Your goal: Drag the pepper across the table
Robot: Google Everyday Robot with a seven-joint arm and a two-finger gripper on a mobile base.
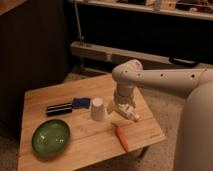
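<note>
The pepper point(122, 138) is a slender orange-red tapered thing lying near the front right edge of the light wooden table point(80, 145), its point toward the front. My gripper point(126, 113) hangs from the white arm over the right part of the table, just behind and above the pepper and to the right of a white cup point(97, 109). It holds nothing that I can see.
A green plate point(51, 136) sits at the front left. A dark flat bar point(59, 108) and a blue packet point(81, 102) lie behind it, left of the cup. The table's right edge is close to the pepper. A dark wall and metal rails stand behind.
</note>
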